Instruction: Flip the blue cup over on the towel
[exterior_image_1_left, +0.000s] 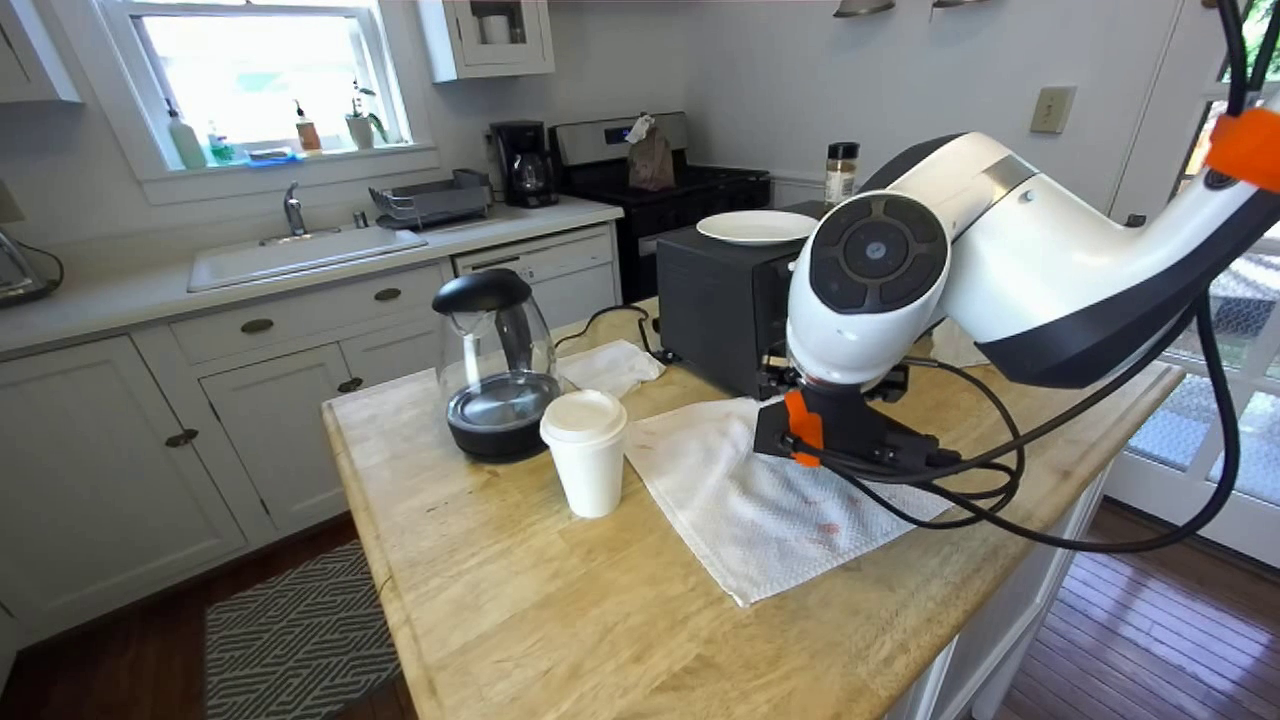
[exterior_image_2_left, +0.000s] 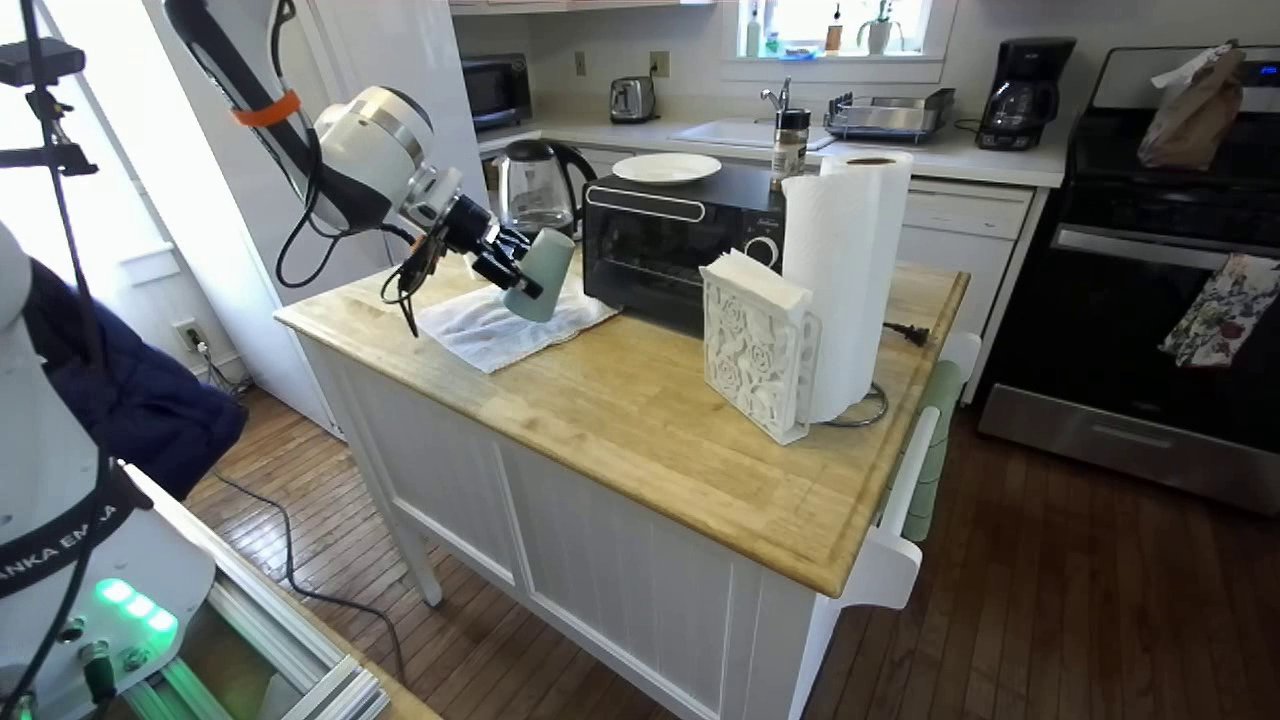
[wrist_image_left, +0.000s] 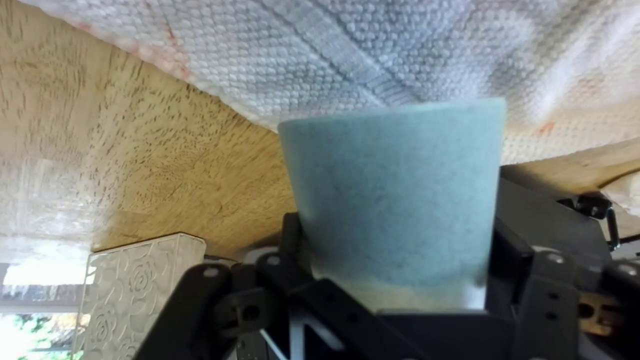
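Observation:
The blue cup (exterior_image_2_left: 545, 272) is held by my gripper (exterior_image_2_left: 530, 266) above the white towel (exterior_image_2_left: 480, 335). It is tilted, with its wide end lower and its narrow end higher. In the wrist view the cup (wrist_image_left: 400, 195) sits between both fingers of the gripper (wrist_image_left: 400, 250), one against each side near the narrow end. Its wide rim points toward the towel (wrist_image_left: 350, 55). Whether the rim touches the towel I cannot tell. In an exterior view the towel (exterior_image_1_left: 760, 520) lies rumpled under the gripper, and the arm hides the cup.
A white lidded cup (exterior_image_1_left: 590, 465) and a glass kettle (exterior_image_1_left: 500, 400) stand beside the towel. A black toaster oven (exterior_image_2_left: 650, 255) carrying a plate (exterior_image_2_left: 666, 168) and a spice jar (exterior_image_2_left: 790, 145) stands close behind the cup. A napkin holder (exterior_image_2_left: 755, 350) and a paper towel roll (exterior_image_2_left: 845, 290) stand farther along.

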